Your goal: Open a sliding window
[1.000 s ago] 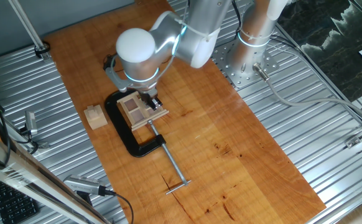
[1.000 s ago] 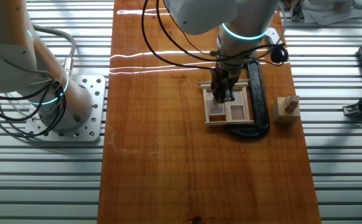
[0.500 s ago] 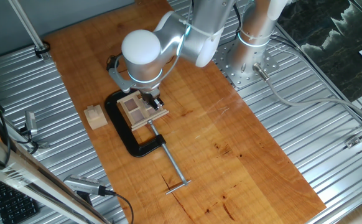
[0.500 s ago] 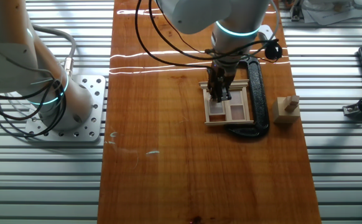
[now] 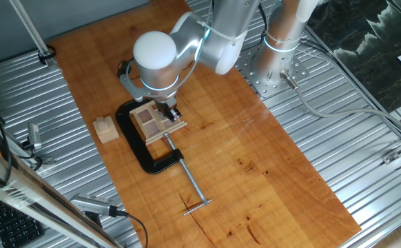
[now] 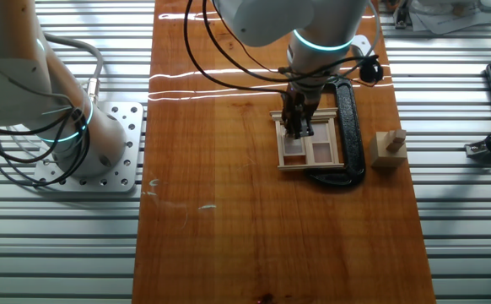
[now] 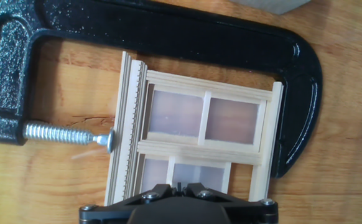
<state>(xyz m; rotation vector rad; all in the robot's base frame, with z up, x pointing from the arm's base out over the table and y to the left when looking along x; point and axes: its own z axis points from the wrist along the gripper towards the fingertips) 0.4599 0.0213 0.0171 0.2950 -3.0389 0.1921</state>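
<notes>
We had the sliding window [image 7: 196, 140] sitting on the wooden table [image 6: 229, 219], pinned in the black C-clamp [image 7: 168, 34] with the screw [image 7: 66, 134] pressing its back edge. The gripper [image 6: 298, 128] was down over the window's lower sash, but honestly we couldn't tell how far apart the fingers were. A small wooden block [image 6: 388, 149] sat just right of the clamp.

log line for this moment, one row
gripper: over sliding window, closure unclear | window held in C-clamp | wooden cube beside clamp
</notes>
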